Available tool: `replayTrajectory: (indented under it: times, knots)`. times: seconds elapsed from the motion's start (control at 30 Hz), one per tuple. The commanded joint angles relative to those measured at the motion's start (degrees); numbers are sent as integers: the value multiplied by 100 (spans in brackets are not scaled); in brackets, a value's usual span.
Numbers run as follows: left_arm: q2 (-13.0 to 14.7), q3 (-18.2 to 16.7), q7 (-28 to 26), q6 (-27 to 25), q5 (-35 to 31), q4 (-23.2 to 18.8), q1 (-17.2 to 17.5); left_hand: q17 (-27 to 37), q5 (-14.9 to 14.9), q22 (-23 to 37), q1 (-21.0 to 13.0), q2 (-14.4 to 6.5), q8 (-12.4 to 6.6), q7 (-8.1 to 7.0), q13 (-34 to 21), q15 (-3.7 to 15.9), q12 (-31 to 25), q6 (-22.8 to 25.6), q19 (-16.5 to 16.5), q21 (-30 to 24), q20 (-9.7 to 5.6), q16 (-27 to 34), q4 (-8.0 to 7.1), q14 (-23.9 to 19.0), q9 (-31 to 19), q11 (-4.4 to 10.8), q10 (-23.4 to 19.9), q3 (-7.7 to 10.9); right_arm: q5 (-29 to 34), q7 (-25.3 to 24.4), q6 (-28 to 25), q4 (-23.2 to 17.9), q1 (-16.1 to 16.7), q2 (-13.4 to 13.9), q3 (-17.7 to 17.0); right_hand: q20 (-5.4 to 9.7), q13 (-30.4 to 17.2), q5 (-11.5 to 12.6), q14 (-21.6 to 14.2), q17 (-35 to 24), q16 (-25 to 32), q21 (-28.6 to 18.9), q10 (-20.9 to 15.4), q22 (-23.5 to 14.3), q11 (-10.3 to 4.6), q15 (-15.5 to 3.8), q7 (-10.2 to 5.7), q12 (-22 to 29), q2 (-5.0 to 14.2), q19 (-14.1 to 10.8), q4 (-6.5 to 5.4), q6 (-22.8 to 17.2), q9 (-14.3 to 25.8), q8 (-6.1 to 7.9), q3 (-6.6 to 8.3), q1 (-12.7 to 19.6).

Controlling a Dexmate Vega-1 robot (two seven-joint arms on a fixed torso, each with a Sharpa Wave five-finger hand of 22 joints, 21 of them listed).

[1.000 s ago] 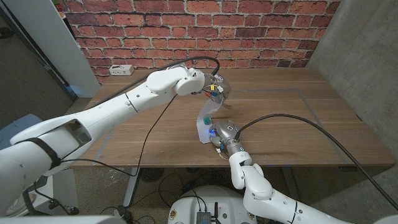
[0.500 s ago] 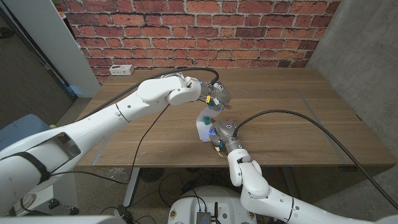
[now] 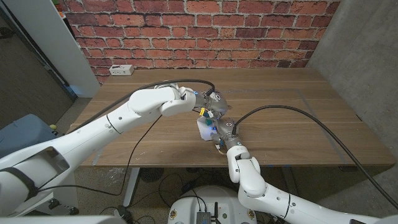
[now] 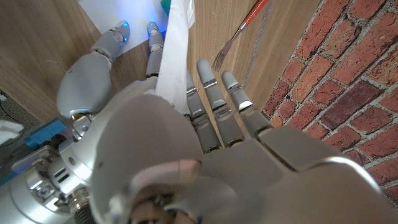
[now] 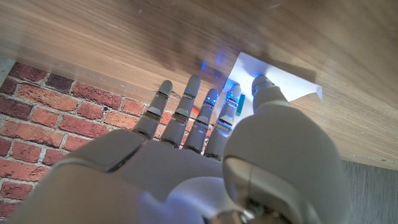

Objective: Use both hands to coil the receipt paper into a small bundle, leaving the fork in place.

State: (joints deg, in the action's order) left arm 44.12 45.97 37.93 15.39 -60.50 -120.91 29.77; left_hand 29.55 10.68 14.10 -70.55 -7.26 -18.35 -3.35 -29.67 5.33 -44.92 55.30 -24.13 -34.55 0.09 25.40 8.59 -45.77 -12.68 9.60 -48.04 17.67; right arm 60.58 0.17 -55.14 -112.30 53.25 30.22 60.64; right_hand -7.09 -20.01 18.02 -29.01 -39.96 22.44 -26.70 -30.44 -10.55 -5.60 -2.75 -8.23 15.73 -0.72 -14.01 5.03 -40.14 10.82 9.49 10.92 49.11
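Now receipt paper strip, lengthwise between fingers

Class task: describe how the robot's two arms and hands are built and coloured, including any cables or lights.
Both arms have smooth white rounded shells, with a black cable running along each to the wrist. The left hand and right hand are silvery grey metal with segmented fingers. Small blue lights glow at the right hand's fingertips.

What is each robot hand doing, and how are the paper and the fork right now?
left hand: holds the paper strip.
right hand: fingers rest on the paper's end on the table.
white receipt paper: partly gathered, not yet bundled.
red-handled metal fork: lying untouched on the wooden table.
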Motion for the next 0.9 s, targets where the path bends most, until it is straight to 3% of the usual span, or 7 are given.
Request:
replayTrajectory:
  times: [0.03,0.3,0.47,0.53,0.63,0.73,0.9]
  knots:
    - [-17,-172,259,141,100,-39,246,-45,35,-2,58,-2,6,51,-227,751,64,52,-13,-85,40,-69,-21,-117,-6,31,-101,21,-425,261,-361,-241,110,-162,-400,-30,-71,69,68,0,-12,45,271,-31,218,-501,162,-84,-39,-19,-163,661,28,-12,-99,-356]
    - [-47,-211,215,165,52,-9,284,77,74,-15,-129,-69,-14,108,-214,756,8,195,-9,-167,50,-31,86,-205,-10,5,-241,95,-893,60,-852,-360,173,-253,-528,-84,-124,110,246,85,-139,104,600,-40,519,-366,290,-186,-83,-3,-249,1226,47,15,-179,-598]
    - [-22,-245,81,157,-92,-49,347,133,78,-19,-164,-63,12,77,-241,758,1,166,3,-198,51,-25,97,-203,-13,5,-204,94,-1408,2,-984,-538,160,-124,-630,-169,-128,186,678,191,-370,246,1155,-46,679,-209,368,-391,-164,204,-230,1777,57,41,-237,-663]
    - [-16,-254,98,115,-173,-86,373,31,26,-43,204,69,308,-120,-85,682,230,-430,175,-221,85,-322,-75,87,-1,28,132,-33,-1475,113,-1098,-580,7,-12,-475,-249,-115,220,927,218,-474,351,1376,-45,660,-150,355,-459,-206,408,-193,1983,58,36,-257,-636]
    - [3,-295,97,50,-253,-144,425,-321,-42,-131,729,293,688,-307,239,608,760,-1214,604,-138,177,-862,-209,616,44,14,846,-216,-1589,126,-1120,-622,-153,133,-307,-271,-105,268,1095,242,-540,429,1535,-45,471,-114,345,-480,-218,537,-134,2089,59,69,-252,-553]
    - [-4,-307,224,6,-261,-170,430,-521,-58,-202,973,389,835,-376,410,476,1115,-1846,784,-75,242,-1101,-244,954,65,-90,1255,-310,-1844,81,-1020,-725,-196,266,-322,-249,-97,314,1125,262,-553,460,1514,-44,413,-110,283,-447,-237,568,-60,2031,58,115,-233,-437]
    - [12,-355,336,20,-86,-183,431,-709,-63,-256,1229,454,854,-380,566,360,1559,-2484,948,-2,378,-1292,-290,1322,84,-205,1864,-405,-2366,-64,-696,-906,-172,455,-474,-250,-85,392,1317,285,-625,509,1613,-41,374,-42,267,-453,-227,618,44,1939,55,162,-188,-252]
